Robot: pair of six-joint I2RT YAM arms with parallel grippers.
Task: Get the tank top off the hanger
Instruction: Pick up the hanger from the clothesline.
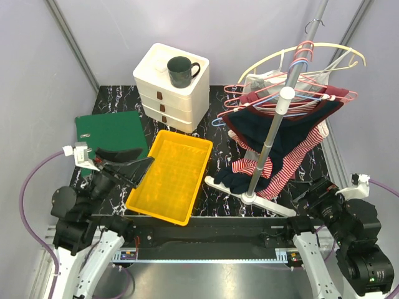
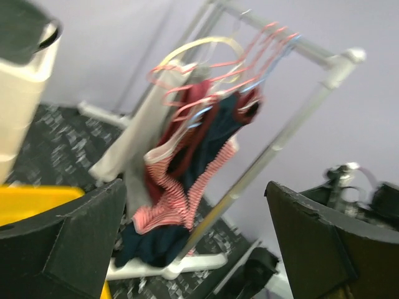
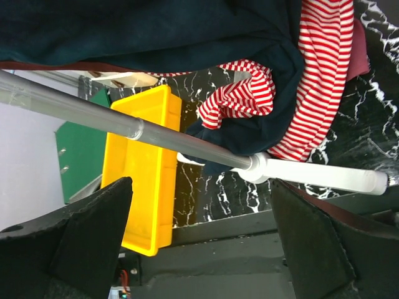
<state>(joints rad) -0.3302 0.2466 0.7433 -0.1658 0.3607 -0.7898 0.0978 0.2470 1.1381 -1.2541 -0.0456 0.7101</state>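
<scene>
Approach step, nothing grasped yet. Nearest, at the table edge, the left gripper [image 1: 140,159] sits well left of the clothes rack [image 1: 269,143], jaws spread wide and empty, pointing toward it. The right gripper [image 3: 201,193] is well above the table, to the right of the rack's foot, also wide, with nothing between the fingers. The yellow tray [image 1: 171,177] lies just left of the rack's foot. On the rack the tank top [image 1: 274,124] hangs from the rail on a hanger. My guess is it's the navy piece with maroon trim, though I can't tell for sure in that bunch. A red-white striped garment [image 1: 288,167] droops under it toward the rack's base. Pink hangers [image 1: 310,51] crowd the rack's near end. Likely next move: one arm reaches up and pinches fabric by a strap while the other steadies the hanger — the straps must slip off without dragging neighbours.
</scene>
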